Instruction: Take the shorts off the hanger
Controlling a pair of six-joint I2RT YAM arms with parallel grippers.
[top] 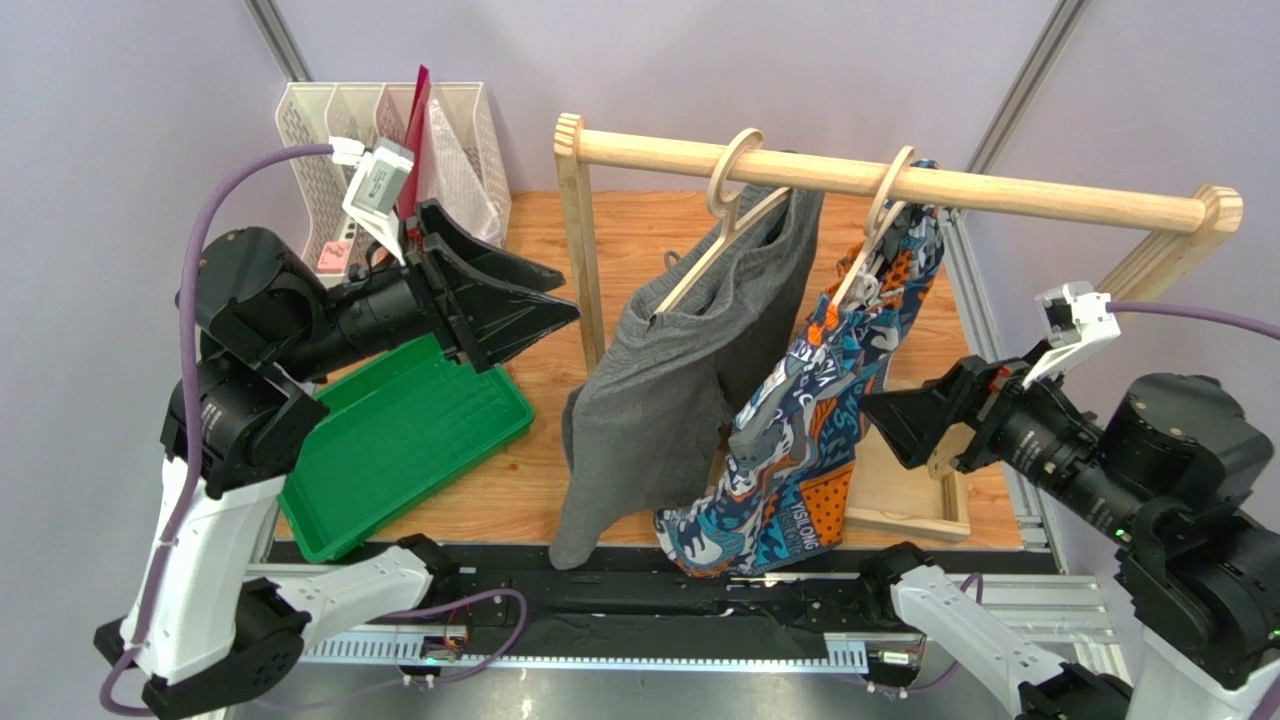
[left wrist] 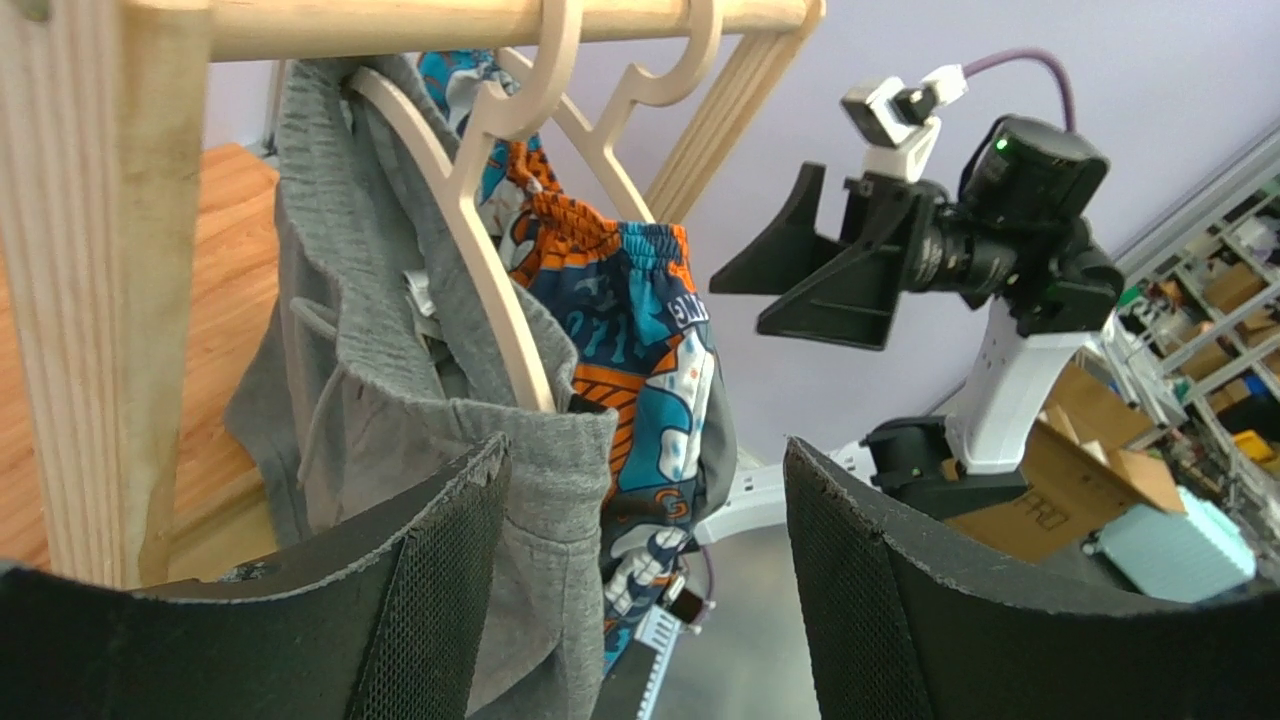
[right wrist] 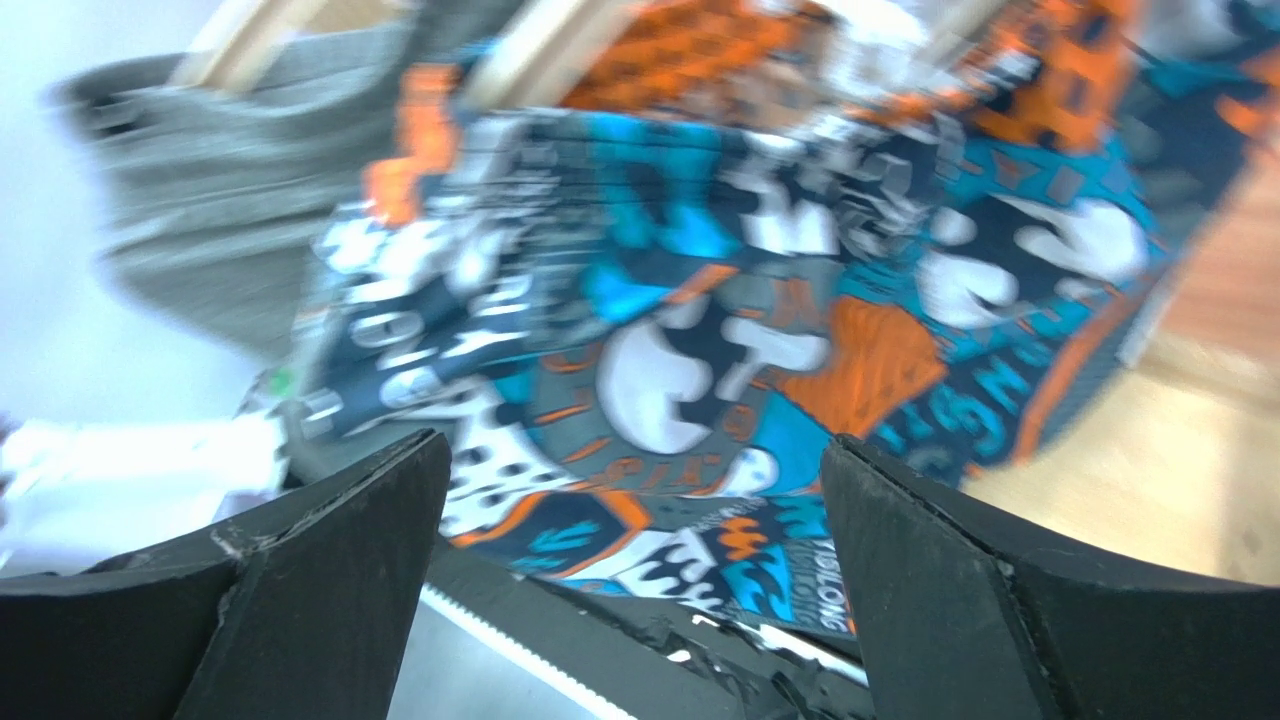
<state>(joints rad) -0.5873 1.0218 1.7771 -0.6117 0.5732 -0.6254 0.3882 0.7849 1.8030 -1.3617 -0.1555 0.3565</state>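
Two pairs of shorts hang on wooden hangers from a wooden rail (top: pixel 992 191). The grey shorts (top: pixel 676 375) hang on the left hanger (top: pixel 732 203), the patterned shorts (top: pixel 819 405) on the right hanger (top: pixel 887 225). My left gripper (top: pixel 568 297) is open beside the rack's left post, level with the grey pair. In the left wrist view the grey waistband (left wrist: pixel 556 465) lies beyond its open jaws, with the hanger (left wrist: pixel 481 255) above. My right gripper (top: pixel 894 435) is open just right of the patterned shorts (right wrist: pixel 721 300), nothing between its fingers (right wrist: pixel 962 600).
A green tray (top: pixel 398 450) lies at the left of the wooden table. A white file organiser (top: pixel 451 135) stands behind it. The rack's left post (top: pixel 579 255) is close to my left gripper. The rack's base frame (top: pixel 909 510) lies under my right gripper.
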